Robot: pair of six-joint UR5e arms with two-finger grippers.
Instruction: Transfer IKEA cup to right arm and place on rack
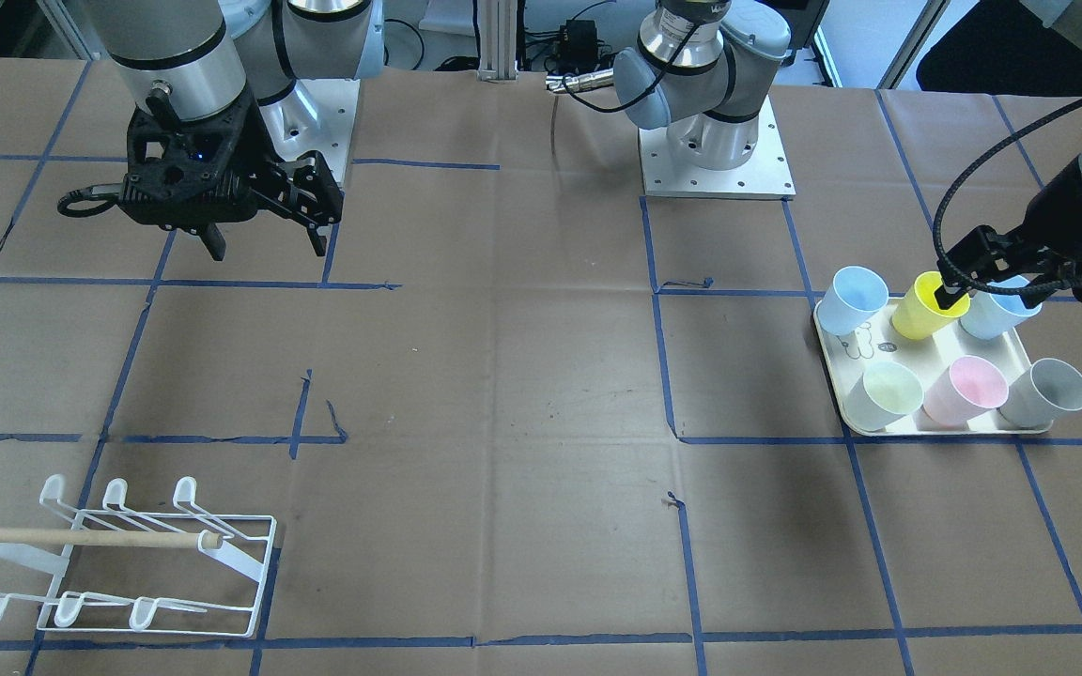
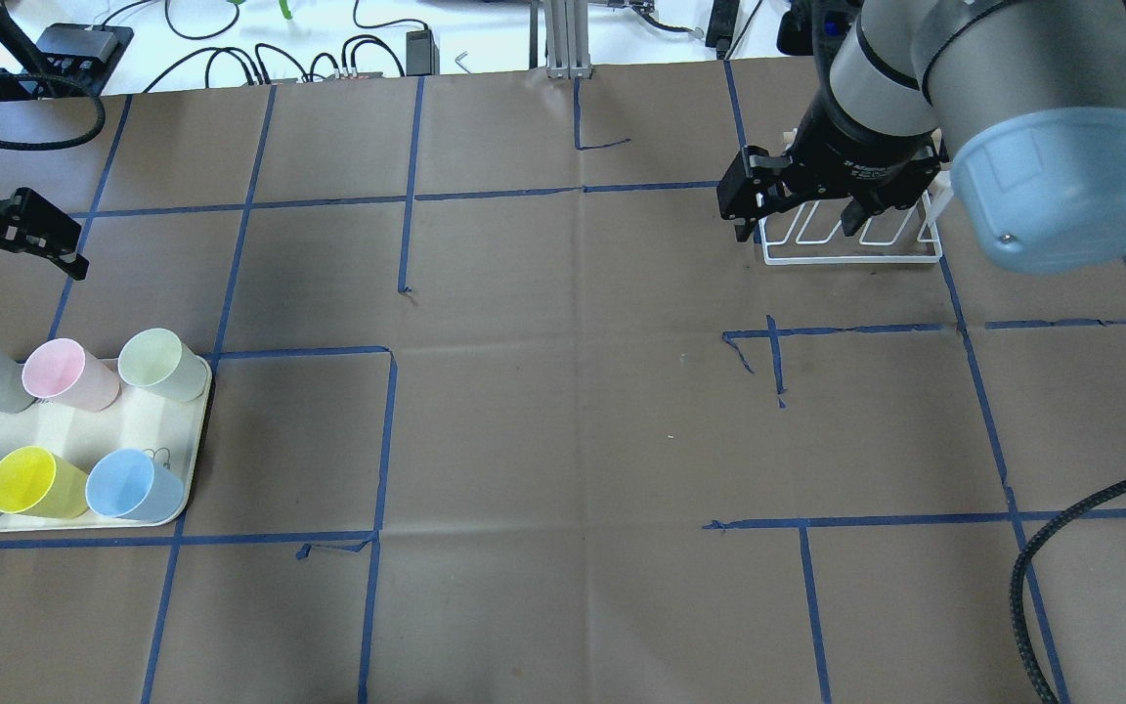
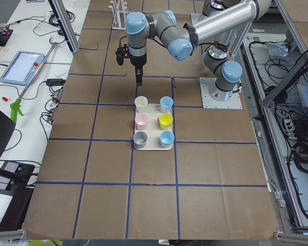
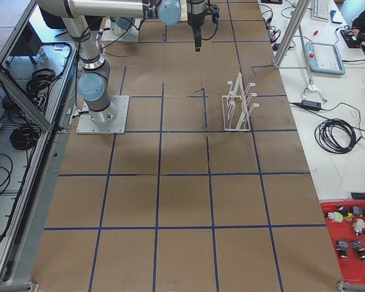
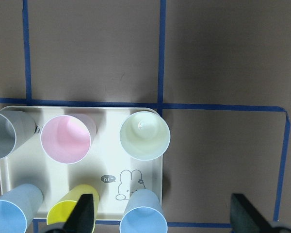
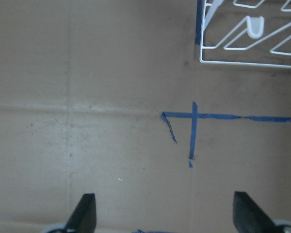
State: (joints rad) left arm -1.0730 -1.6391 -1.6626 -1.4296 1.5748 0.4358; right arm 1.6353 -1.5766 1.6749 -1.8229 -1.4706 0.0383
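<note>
Several IKEA cups stand on a cream tray: yellow, two light blue, pale green, pink and grey. My left gripper hangs open and empty above the tray; in the left wrist view its fingers straddle the near light blue cup from high up. My right gripper is open and empty, high over the table near the robot's base. The white wire rack with its wooden dowel stands empty; the right wrist view shows its corner.
Brown paper with blue tape lines covers the table. Both arm bases are bolted at the robot's edge. In the overhead view the right gripper overlaps the rack. Cables lie beyond the table's far edge.
</note>
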